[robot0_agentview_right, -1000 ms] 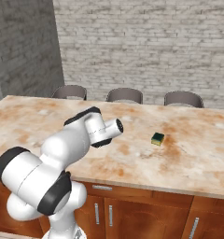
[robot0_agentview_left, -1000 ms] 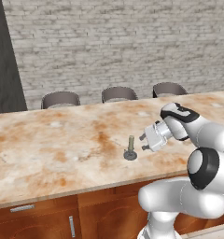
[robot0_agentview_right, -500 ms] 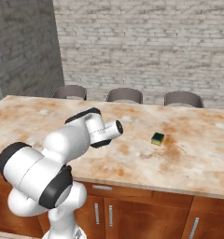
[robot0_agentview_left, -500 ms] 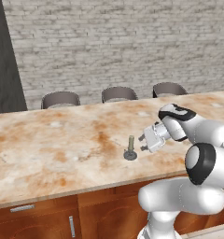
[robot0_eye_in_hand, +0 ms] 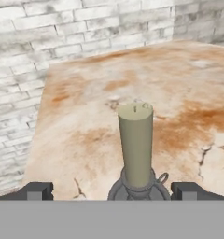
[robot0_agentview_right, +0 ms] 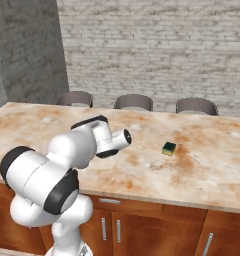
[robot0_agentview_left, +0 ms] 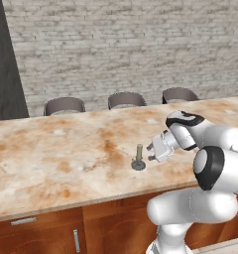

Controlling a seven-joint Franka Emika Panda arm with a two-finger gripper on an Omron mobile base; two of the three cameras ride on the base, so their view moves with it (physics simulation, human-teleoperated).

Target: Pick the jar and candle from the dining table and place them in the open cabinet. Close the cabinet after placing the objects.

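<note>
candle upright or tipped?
Upright: the candle stands vertical on its holder on the dining table, just ahead of the open fingertips.

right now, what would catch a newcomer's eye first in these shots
The white arm, folded low over the dining table, aims its claw at the candle standing upright near the front edge. In the hand view the candle stands just ahead of the two fingertips. A small green-and-yellow block lies further along the marbled top.
</note>
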